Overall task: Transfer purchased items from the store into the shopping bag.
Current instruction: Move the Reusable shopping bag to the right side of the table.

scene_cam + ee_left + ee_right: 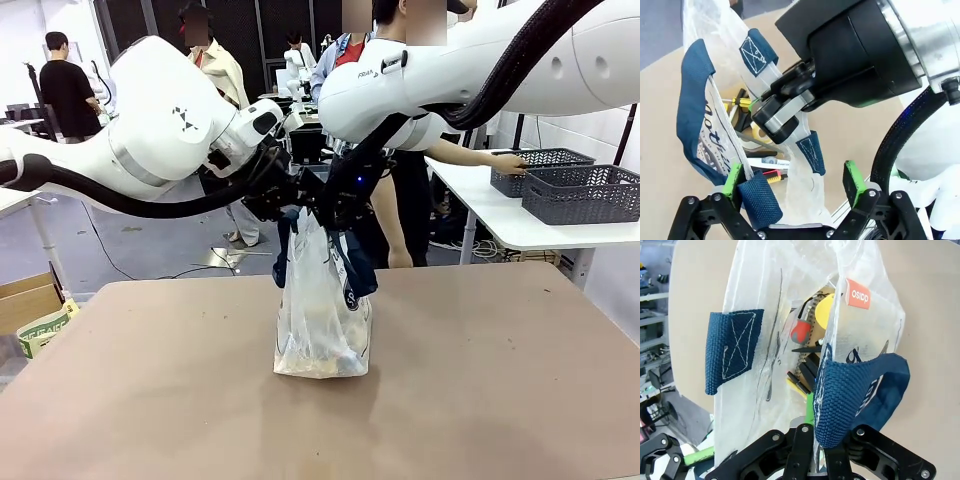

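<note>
The shopping bag (322, 320), translucent white with navy strap handles, stands on the brown table (500, 380) at its middle. Both grippers hang just above its mouth. My left gripper (792, 182) is open, its green pads (732, 177) wide apart, and one navy strap (757, 200) lies loose against the left pad. My right gripper (812, 427) is shut on the other navy handle (840, 400) and holds that side of the bag up; the left wrist view shows it as the right gripper (782, 107). Purchased items (810, 325) lie inside the bag, yellow, black and red pieces (747, 107).
Two dark grey lattice baskets (585, 190) sit on a white table at the right, and a person's hand (510, 160) rests at one. A cardboard box (30, 300) stands on the floor at the left. An orange tag (858, 294) hangs on the bag's rim.
</note>
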Controlling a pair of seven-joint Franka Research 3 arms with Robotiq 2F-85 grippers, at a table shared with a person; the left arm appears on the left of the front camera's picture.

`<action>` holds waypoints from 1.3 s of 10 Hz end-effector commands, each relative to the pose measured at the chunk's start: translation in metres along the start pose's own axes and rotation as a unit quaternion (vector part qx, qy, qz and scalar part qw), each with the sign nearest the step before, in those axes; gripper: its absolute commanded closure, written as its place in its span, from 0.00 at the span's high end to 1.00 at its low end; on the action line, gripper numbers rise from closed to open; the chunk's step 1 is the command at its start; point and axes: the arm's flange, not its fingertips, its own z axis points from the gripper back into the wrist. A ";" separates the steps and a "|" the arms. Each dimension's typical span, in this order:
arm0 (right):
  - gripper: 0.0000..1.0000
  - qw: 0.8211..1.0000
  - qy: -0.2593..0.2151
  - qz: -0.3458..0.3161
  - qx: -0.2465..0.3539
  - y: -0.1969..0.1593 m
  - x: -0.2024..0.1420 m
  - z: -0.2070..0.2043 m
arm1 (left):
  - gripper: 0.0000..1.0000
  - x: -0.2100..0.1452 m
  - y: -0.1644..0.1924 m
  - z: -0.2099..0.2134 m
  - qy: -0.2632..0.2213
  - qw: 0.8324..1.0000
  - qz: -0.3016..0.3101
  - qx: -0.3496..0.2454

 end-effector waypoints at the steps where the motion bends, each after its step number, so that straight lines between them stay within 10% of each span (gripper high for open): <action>1: 0.00 1.000 0.006 -0.003 0.008 0.002 0.007 -0.001 | 1.00 -0.005 0.008 -0.010 0.022 1.000 -0.006 -0.007; 7: 0.00 1.000 0.009 -0.005 0.014 0.001 0.008 -0.003 | 1.00 -0.005 0.004 -0.038 0.057 0.998 -0.013 0.022; 12: 0.00 1.000 0.013 -0.002 0.016 -0.001 0.008 -0.004 | 0.06 -0.009 -0.004 -0.034 0.039 0.996 -0.028 0.075; 13: 0.00 1.000 0.014 0.001 0.017 -0.001 0.008 -0.004 | 0.00 -0.009 -0.004 -0.033 0.039 0.996 -0.029 0.077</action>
